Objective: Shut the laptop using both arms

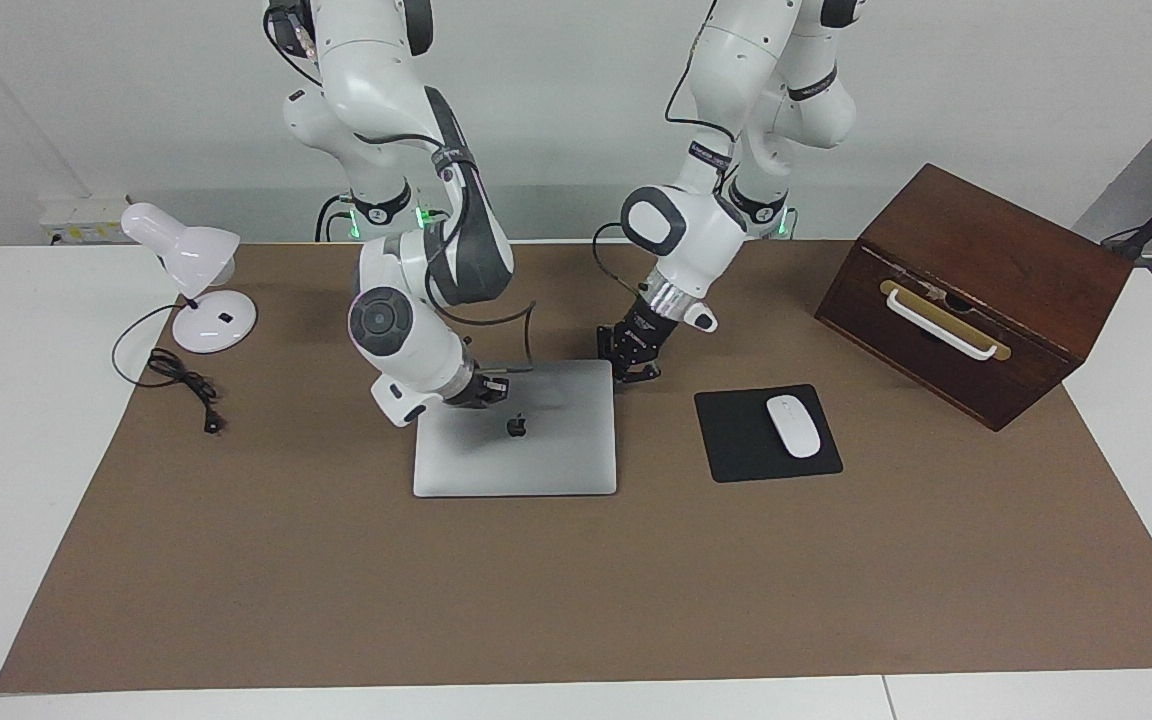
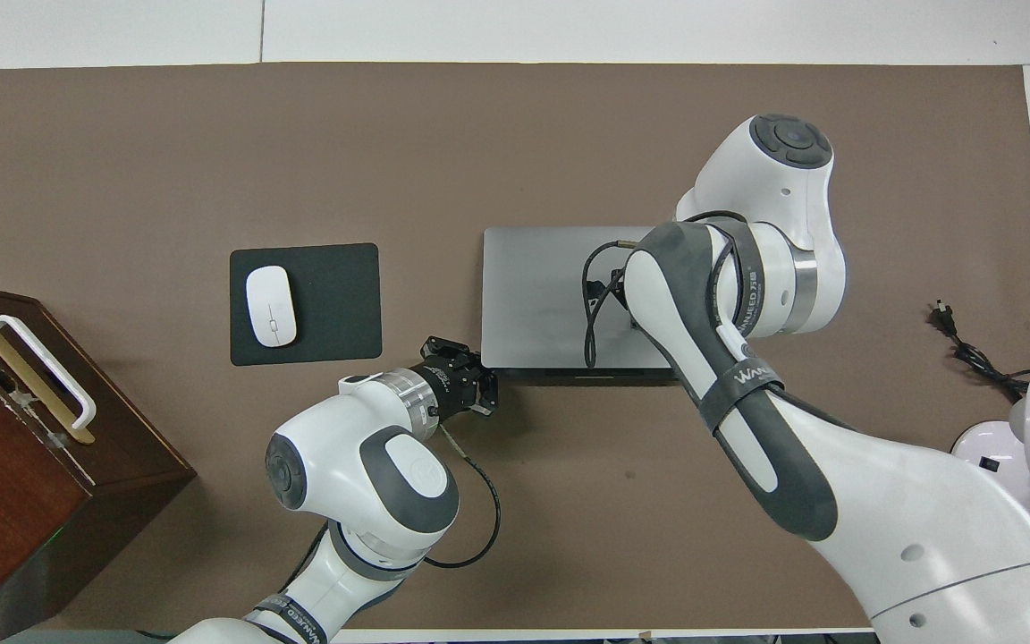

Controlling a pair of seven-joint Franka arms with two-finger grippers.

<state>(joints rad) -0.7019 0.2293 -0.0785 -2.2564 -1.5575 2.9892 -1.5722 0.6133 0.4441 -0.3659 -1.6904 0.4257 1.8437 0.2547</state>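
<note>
Laptop (image 1: 516, 430) lay shut mid-desk (image 1: 536, 600), lid down. Right tool (image 1: 481, 388) hovered over lid, finger state unreadable. Left tool (image 1: 636, 365) sat beside lid's corner, fingers shut.

Mouse (image 1: 794, 426) on mouse pad (image 1: 736, 450) beside laptop (image 1: 536, 455).

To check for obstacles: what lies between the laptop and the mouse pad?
Only bare brown mat between the laptop and mouse pad, as the facing view shows; the left pincer hangs at the laptop's corner.
</note>
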